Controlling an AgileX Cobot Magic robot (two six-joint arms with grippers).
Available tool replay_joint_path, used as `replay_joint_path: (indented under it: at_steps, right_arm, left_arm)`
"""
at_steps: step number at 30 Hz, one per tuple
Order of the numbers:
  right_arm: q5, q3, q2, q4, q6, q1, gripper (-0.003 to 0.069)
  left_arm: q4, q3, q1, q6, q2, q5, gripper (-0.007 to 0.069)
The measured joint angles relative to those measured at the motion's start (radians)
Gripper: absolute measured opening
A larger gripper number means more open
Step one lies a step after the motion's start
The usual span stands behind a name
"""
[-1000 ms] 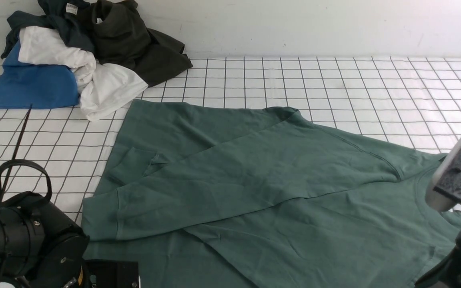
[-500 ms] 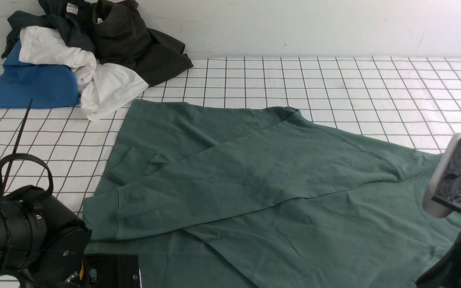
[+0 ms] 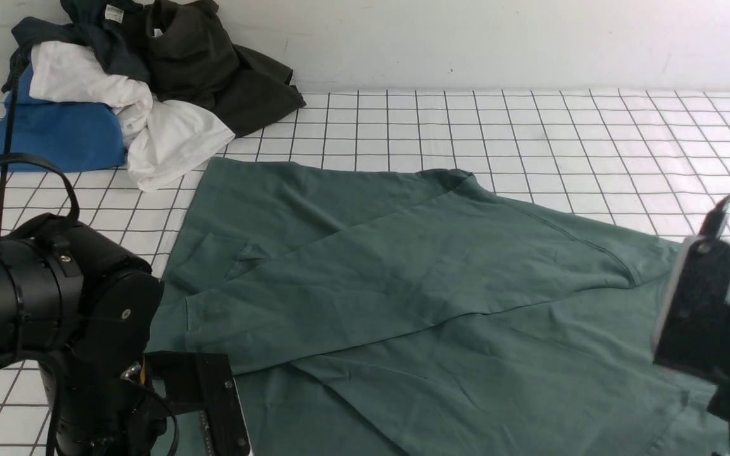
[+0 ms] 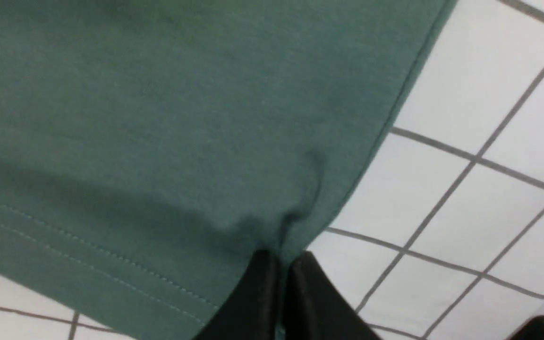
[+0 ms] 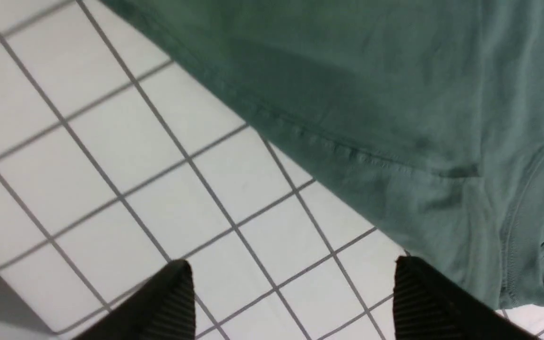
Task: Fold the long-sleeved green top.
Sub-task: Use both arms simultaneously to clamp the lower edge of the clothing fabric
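Left tool: risen at lower left since a second ago, now pinched shut on the green long-sleeved top, at its edge by the hem; a fold lift looks begun.
Top: spread mid-frame on the gridded desk, one sleeve crossed over.
Right tool: turned at lower right, jaws now wide, holding nothing, beside the collar.
Containers: none visible.

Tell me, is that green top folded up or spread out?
Partly folded: the green long-sleeved top lies mostly flat on the checked sheet, but a sleeve is laid across its body.
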Motion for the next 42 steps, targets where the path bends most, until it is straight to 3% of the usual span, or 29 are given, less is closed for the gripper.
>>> replay_joint_path:
  at_steps: [9,22,29,42]
  right_arm:
    - [-0.291,0.082,0.211,-0.080,-0.010,0.000,0.0545]
    - [-0.346,0.085,0.393,-0.101,-0.011,-0.024,0.0545]
    - [-0.355,0.085,0.407,-0.108,-0.011,-0.070,0.0545]
    - [-0.431,0.078,0.454,-0.169,-0.015,-0.070,0.0546]
  left_arm:
    - [-0.016,-0.001,0.000,0.000,0.000,-0.005,0.0004]
    - [-0.051,-0.001,0.000,0.000,0.000,-0.025,0.0011]
    - [-0.052,-0.001,0.000,0.000,0.000,0.002,0.0013]
    - [-0.055,-0.001,0.000,0.000,0.000,0.003,0.0013]
